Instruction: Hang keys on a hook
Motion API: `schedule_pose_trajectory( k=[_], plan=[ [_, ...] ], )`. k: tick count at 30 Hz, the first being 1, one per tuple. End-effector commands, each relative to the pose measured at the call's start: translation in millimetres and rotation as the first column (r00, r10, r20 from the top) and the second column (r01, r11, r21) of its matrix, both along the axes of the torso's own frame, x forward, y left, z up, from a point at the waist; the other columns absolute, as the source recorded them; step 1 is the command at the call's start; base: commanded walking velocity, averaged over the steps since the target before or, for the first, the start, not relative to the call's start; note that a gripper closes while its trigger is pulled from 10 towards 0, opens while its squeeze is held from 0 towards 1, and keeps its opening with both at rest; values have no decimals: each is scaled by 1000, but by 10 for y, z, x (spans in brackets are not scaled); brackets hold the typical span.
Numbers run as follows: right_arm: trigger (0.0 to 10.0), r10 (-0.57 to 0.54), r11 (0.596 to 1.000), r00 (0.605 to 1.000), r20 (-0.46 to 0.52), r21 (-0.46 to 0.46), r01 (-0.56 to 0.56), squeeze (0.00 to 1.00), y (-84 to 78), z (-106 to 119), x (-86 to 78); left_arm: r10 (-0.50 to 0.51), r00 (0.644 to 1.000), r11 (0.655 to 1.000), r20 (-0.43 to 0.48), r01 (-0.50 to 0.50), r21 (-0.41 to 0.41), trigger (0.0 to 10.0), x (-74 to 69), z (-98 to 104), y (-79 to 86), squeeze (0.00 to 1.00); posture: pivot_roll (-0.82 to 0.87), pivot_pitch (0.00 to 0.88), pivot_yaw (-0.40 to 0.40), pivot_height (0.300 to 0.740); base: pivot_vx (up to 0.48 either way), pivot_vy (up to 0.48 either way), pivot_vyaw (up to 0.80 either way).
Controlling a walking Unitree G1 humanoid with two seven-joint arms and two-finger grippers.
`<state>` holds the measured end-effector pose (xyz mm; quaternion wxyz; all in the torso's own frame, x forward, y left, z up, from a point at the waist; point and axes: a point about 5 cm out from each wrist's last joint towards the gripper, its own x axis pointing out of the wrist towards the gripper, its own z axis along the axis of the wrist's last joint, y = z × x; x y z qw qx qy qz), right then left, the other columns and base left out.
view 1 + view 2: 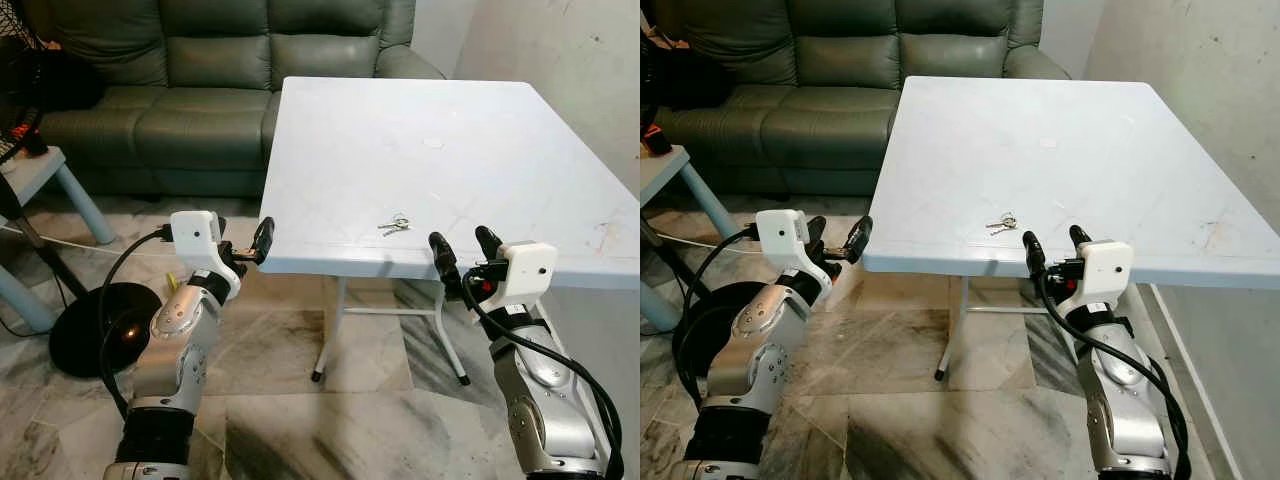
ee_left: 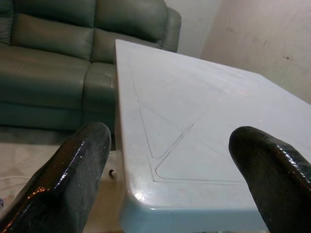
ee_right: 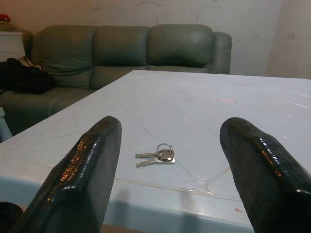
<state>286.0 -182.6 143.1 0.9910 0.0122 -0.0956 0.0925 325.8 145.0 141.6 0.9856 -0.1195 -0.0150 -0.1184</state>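
A small bunch of keys (image 1: 394, 225) on a ring lies flat on the pale blue table (image 1: 440, 150), close to its near edge. My right gripper (image 1: 465, 248) hovers open just off that edge, a little to the right of the keys (image 3: 158, 155), fingers pointing at them. My left gripper (image 1: 243, 248) is open too, level with the table's near left corner (image 2: 141, 204), holding nothing.
A green leather sofa (image 1: 220, 70) stands behind the table. On the left are a black fan base (image 1: 100, 325) with its cable and a light blue stool (image 1: 40, 175). A beige wall (image 1: 560, 50) runs along the table's right side. The floor is marble tile.
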Motion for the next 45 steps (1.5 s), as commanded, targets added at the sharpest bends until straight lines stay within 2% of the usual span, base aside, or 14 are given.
schedule_pose_trajectory(
  k=[1,33,38,41,44,45],
  plan=[
    [10000,4,1000,1000,2,8,-4,0,-4,-4,18,2,1000,1000,2,-2,4,10000,33,23,-16,0,81,48,-1,740,304,240,0],
    [10000,12,1000,1000,-3,15,-11,0,-17,-6,29,7,1000,1000,15,-7,15,10000,58,49,-49,0,86,56,-7,740,292,270,0],
    [10000,10,1000,1000,-17,14,-10,0,-34,-22,36,-17,999,998,33,16,58,10000,54,62,-100,0,86,52,-8,740,0,0,0],
    [10000,2,1000,1000,-26,10,-2,0,-97,-19,66,-43,998,997,42,40,73,10000,36,67,-154,0,89,53,-10,740,0,0,0],
    [10000,3,1000,1000,-30,-4,-3,0,-121,-11,87,-85,995,991,52,78,111,10000,12,61,-211,0,89,53,-10,740,0,0,0],
    [10000,-2,1000,999,-37,-18,2,0,-159,-3,125,-124,991,985,58,116,129,10000,-13,54,-291,0,89,58,-8,740,0,0,0]
  ],
)
